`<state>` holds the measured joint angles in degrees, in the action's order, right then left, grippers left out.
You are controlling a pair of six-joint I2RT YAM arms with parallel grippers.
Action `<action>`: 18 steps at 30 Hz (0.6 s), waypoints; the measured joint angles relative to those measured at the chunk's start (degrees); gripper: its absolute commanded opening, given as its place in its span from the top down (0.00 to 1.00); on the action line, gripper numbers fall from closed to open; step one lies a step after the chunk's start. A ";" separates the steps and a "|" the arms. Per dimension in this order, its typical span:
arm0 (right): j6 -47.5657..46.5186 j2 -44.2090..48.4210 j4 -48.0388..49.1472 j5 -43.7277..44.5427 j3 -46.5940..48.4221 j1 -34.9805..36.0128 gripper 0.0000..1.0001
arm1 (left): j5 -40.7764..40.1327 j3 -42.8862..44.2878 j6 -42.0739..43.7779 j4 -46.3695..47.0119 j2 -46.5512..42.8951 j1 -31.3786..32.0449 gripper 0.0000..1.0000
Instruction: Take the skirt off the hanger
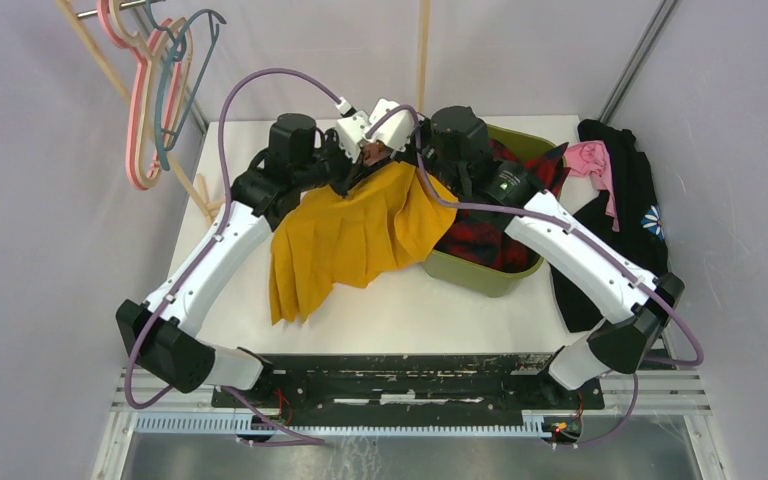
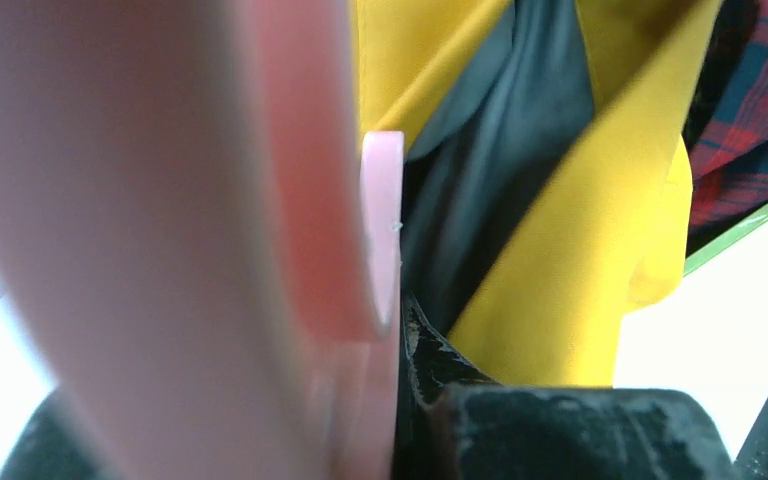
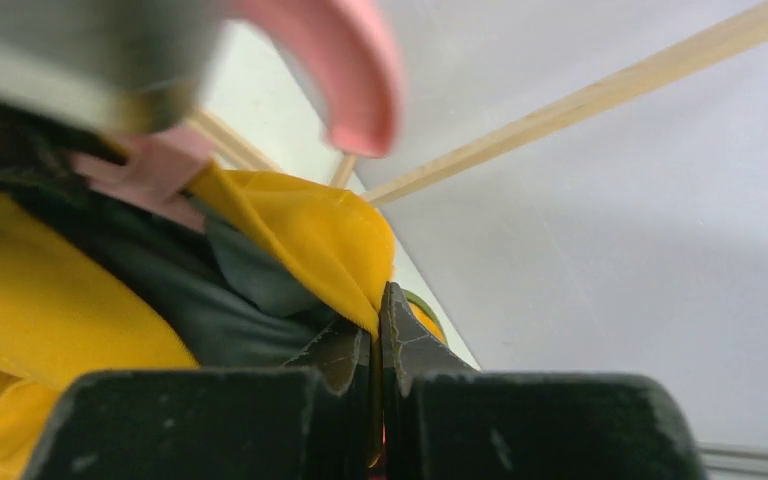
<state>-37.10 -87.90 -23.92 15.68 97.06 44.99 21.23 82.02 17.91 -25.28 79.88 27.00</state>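
Soft, light mustard-yellow cloth skirt (image 1: 360, 235), likely limp; best taken at folded top edge. Right hand (image 3: 375, 350) clamped there; left hand (image 2: 385, 340) clenched on pink plastic hanger (image 2: 380, 220).

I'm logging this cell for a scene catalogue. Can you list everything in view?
skirt: one, yellow with dark lining, table centre
hanger: one, pink, at the skirt's top
spare hangers: several, pink and teal, rail at far left
bin: one, green, right of skirt
plaid clothes: a heap, red and black, in bin
garment: one, black, table's right edge
cloth: one, pink, on the garment
table: one, white
left gripper: one, black, shut on hanger
right gripper: one, black, shut on skirt
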 measured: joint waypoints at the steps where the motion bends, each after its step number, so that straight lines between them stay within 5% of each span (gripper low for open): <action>1: 0.04 -0.13 1.01 0.46 0.07 0.02 0.99 | -0.83 -0.11 0.20 -0.44 -0.20 0.02 0.97; 10: 0.85 -5.35 6.51 1.64 2.97 -1.92 0.99 | -5.99 -4.17 1.62 -1.81 -5.38 0.07 0.97; 18: 2.19 -8.28 9.92 -6.56 2.82 -5.97 0.99 | -11.93 -2.47 3.08 -3.58 -9.11 0.22 0.97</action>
<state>-34.92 -96.18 -14.00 9.13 99.88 39.03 9.30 79.55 20.99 -28.86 70.76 27.22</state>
